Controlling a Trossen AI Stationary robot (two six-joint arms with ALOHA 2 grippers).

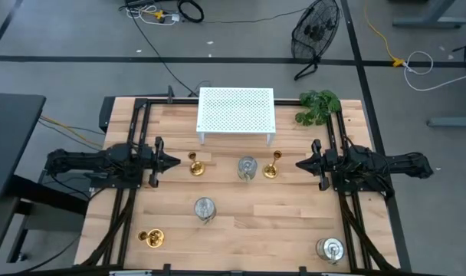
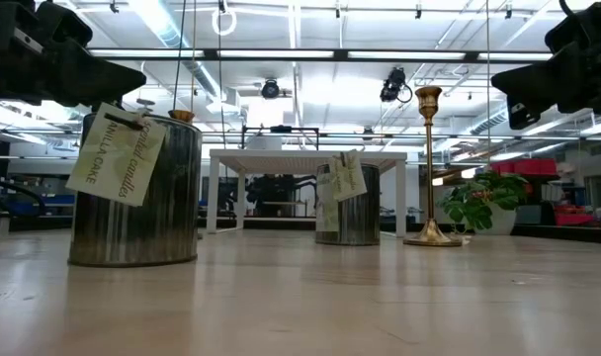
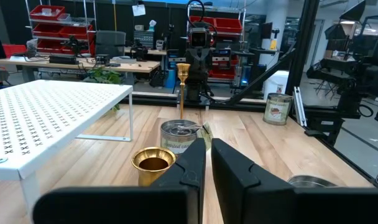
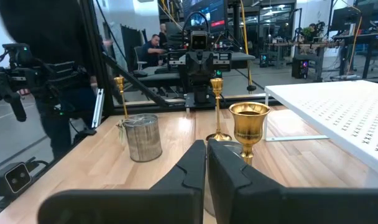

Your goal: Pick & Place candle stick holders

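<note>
Six items, three candle stick holders (image 1: 247, 169) and three silver cans, stand scattered on the desk (image 1: 241, 230): three before the white rack (image 1: 235, 111), three nearer the front edge. Left gripper (image 1: 174, 162) and right gripper (image 1: 300, 163) hover at opposite sides, fingers narrowed, empty.

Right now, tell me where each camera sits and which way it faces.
High: overhead, straight down on the table; both arms show.
Low: tabletop height, looking across at a silver can; arms hang above.
Left wrist: on the left arm, facing the right arm; left gripper shut.
Right wrist: the reverse; right gripper shut.
Both wrist views share the white rack.
</note>
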